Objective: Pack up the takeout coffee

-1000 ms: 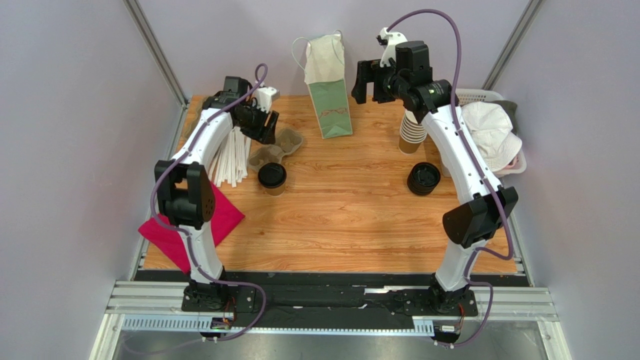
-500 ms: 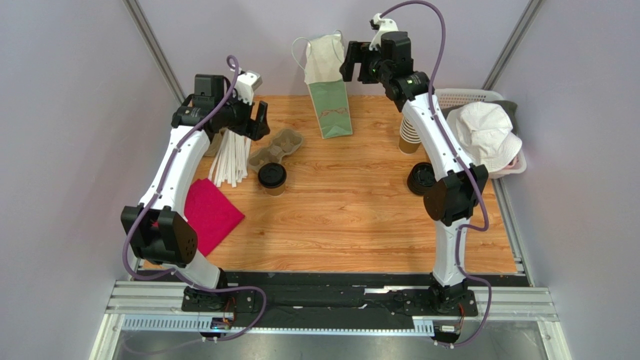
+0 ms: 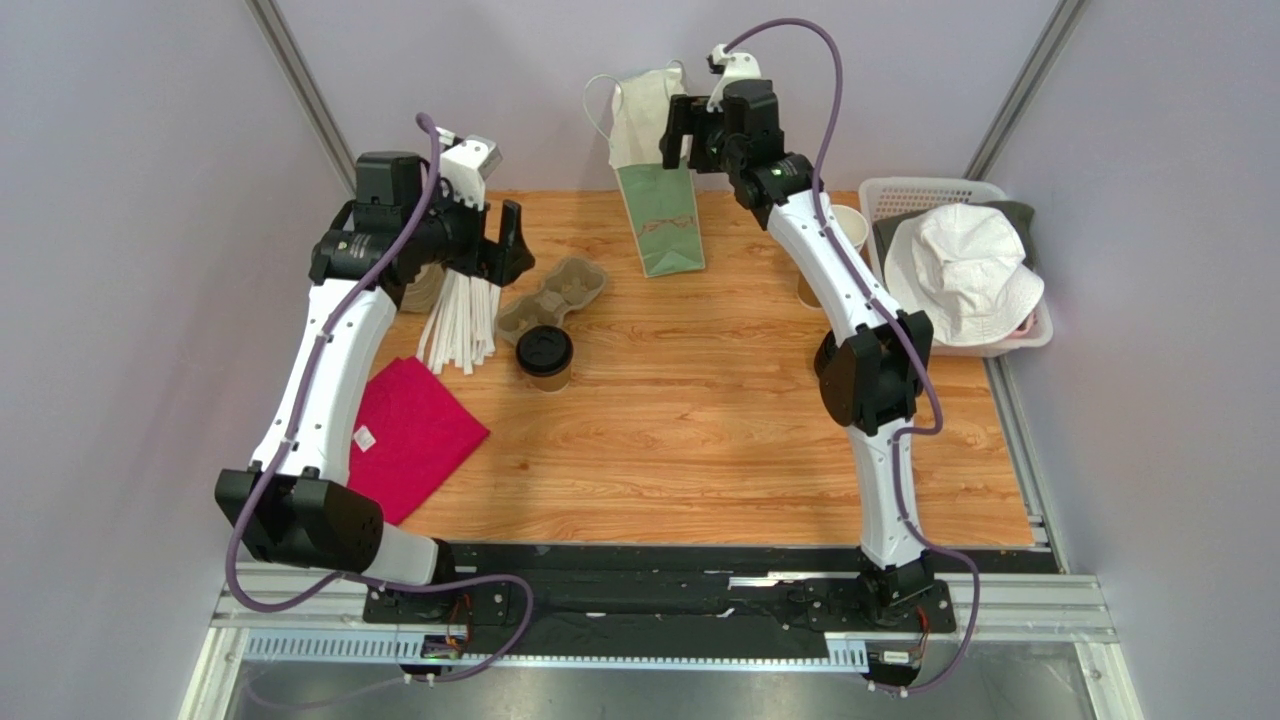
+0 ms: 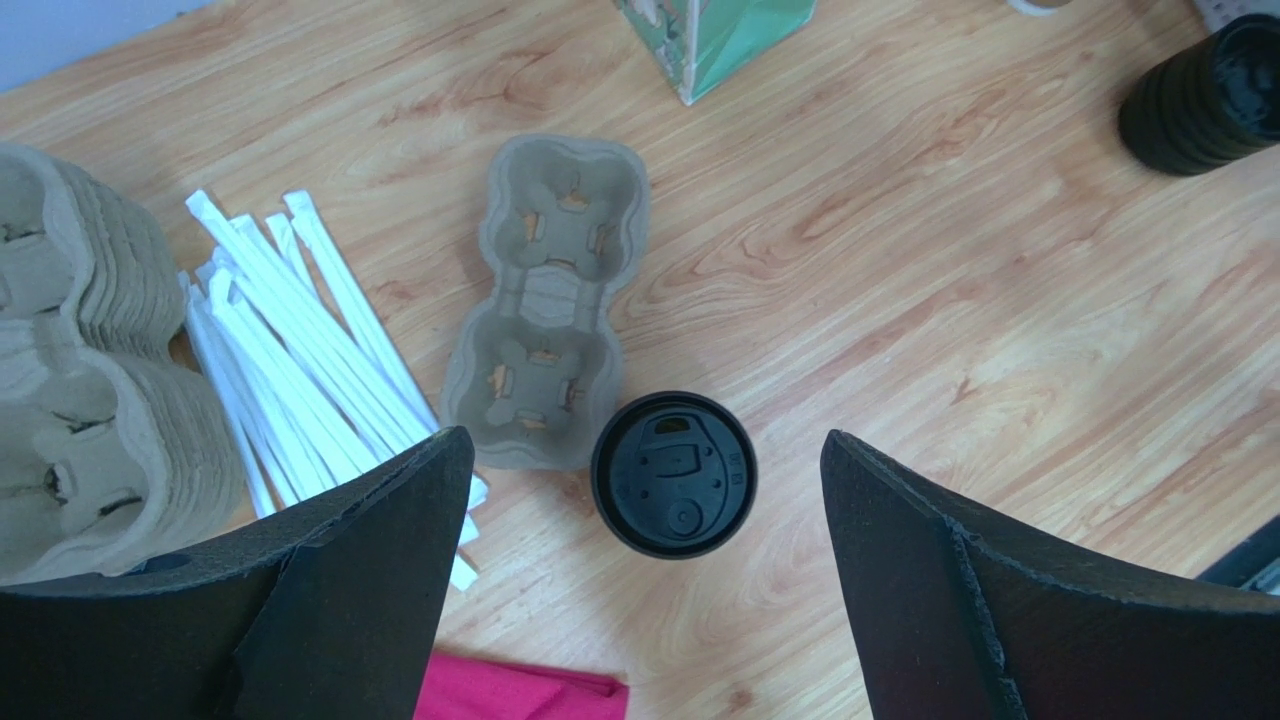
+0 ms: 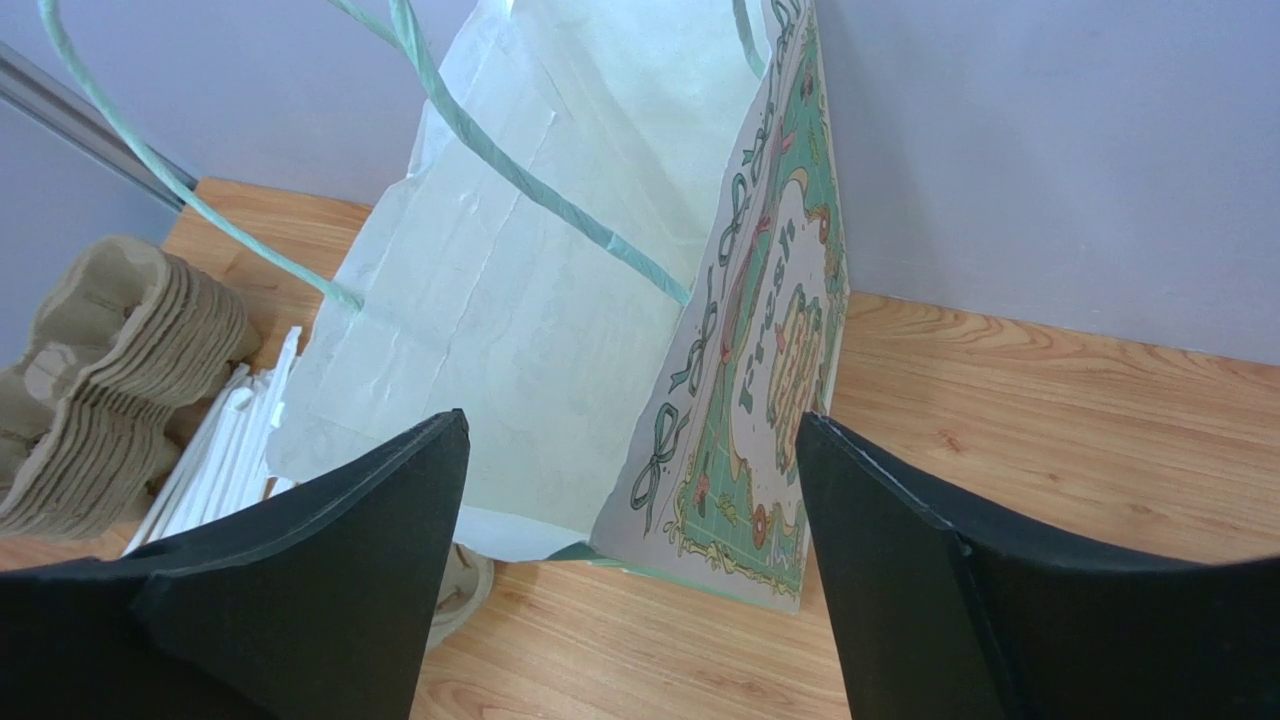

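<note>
Kraft-brown paper cup with round black plastic lid (image 4: 673, 474) upright just beside grey moulded-pulp cup carrier (image 4: 552, 300), left gripper (image 4: 646, 443) high above, jaws wide apart, right gripper (image 5: 628, 423) likewise spread, facing pale green paper bag (image 5: 496, 300).

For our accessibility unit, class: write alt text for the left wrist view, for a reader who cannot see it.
A black-lidded takeout coffee stands on the wooden table, seen from above beneath the open left end effector. An empty two-cup carrier lies beside it, with white wrapped straws and a carrier stack beyond.
</note>
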Available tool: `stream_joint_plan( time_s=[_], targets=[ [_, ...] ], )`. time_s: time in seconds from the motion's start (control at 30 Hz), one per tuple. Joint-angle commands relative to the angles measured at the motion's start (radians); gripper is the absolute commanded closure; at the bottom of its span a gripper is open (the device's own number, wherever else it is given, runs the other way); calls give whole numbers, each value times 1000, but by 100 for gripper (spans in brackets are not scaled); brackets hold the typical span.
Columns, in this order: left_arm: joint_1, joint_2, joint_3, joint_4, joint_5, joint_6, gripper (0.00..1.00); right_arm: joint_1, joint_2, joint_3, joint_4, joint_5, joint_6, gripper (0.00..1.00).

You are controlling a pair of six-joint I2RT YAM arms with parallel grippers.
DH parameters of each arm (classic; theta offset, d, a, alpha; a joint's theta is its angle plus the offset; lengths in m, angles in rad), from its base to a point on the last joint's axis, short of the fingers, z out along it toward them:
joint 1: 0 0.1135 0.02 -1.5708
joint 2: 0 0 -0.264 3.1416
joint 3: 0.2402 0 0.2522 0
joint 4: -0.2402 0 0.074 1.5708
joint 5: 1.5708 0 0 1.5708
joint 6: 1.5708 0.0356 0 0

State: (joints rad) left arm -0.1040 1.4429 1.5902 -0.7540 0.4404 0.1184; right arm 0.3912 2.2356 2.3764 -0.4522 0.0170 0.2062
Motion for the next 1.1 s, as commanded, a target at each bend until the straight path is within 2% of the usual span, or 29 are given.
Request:
stream_joint_plan(
  time_s=[0.0, 0.07, 0.2, 0.37, 0.4, 0.47, 0.53, 0.57, 0.7, 0.87, 1.07],
  targets=[
    [4, -49, 24, -8, 35, -52, 5, 9, 12, 38, 84, 81, -37, 20],
    [4, -55, 33, -21, 32, -57, 5, 9, 19, 35, 90, 83, -48, 25],
    [4, -61, 66, -53, 20, -83, 4, 11, 16, 20, 93, 86, -48, 49],
    [4, -78, 106, -62, 23, -112, 2, 11, 2, -5, 83, 74, -63, 67],
    [4, -79, 114, -67, 23, -114, 2, 11, -4, -11, 80, 75, -64, 74],
    [4, -85, 137, -76, 32, -114, 1, 9, -10, -29, 73, 74, -62, 77],
    [4, -91, 155, -82, 34, -112, 1, 9, -19, -39, 64, 64, -62, 89],
    [4, -93, 162, -85, 32, -114, 1, 9, -25, -48, 58, 63, -56, 100],
    [4, -113, 174, -82, 18, -115, 1, 8, -88, -81, 11, 29, 5, 100],
    [4, -162, 160, -30, 32, -193, 1, 15, -279, -181, -19, -54, 100, 100],
    [4, -188, 171, -19, 80, -238, 1, 15, -491, -420, -65, -153, 169, 100]
  ],
)
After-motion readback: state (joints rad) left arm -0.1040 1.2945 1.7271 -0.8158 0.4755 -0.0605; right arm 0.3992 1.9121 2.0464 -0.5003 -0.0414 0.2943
